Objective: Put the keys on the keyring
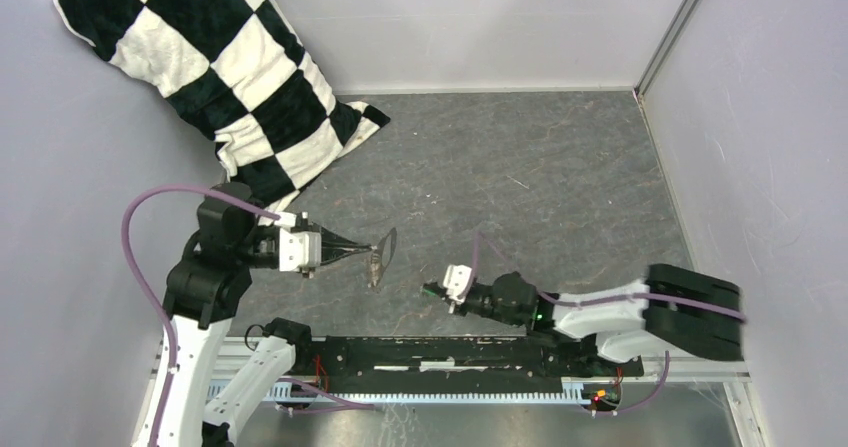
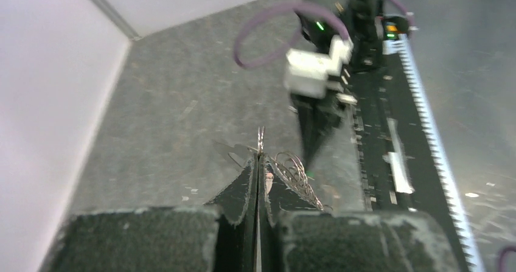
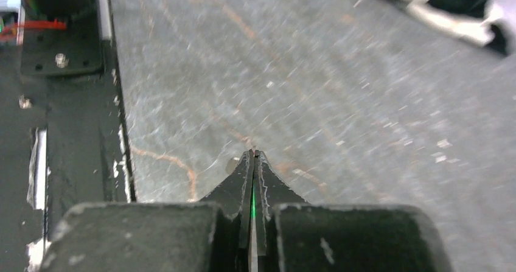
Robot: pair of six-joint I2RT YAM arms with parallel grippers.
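so far, our left gripper (image 1: 362, 251) is clamped on the keyring (image 1: 388, 245) and our right gripper (image 1: 432, 290) pinches the green key (image 3: 252, 202). we judge threading not yet done: the key hangs apart, beyond the left gripper's tips.

keyring (image 2: 260, 139) thin bare metal wire, silvery, slight glint; keys (image 3: 252, 202) show only a bright green plastic sliver. left gripper (image 2: 258, 161) matt black, grainy, edges worn pale; table (image 1: 540, 177) matt grey, stone-veined, scuffed; pillow (image 1: 230, 67) plush checked cloth.

Open tabletop (image 1: 520, 187) between left pincer (image 1: 372, 251), right pincer (image 1: 430, 290); checkered pillow (image 1: 230, 77) blocks far-left corner.
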